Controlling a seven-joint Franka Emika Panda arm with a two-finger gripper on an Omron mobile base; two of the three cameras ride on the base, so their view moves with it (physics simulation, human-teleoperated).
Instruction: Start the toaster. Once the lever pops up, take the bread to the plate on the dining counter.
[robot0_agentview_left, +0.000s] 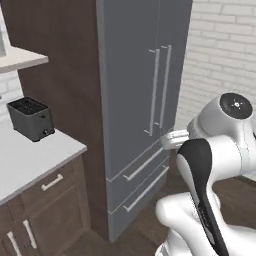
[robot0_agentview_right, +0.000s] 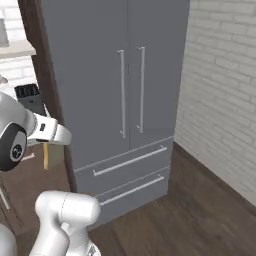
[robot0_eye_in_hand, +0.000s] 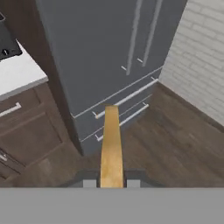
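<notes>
Our gripper (robot0_eye_in_hand: 111, 183) is closed on the bread (robot0_eye_in_hand: 111, 146), which we see edge-on, sticking out from between the fingers above the wood floor (robot0_eye_in_hand: 175, 144) before the grey fridge (robot0_agentview_left: 145, 90). We see the toaster (robot0_agentview_left: 31, 118) back on the white worktop (robot0_agentview_left: 35, 157).

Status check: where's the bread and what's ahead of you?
Tool shut on bread, slice edge-on, hanging over wood floor. Toaster on the counter, slots empty. Grey fridge dead ahead; plate not in sight.
</notes>
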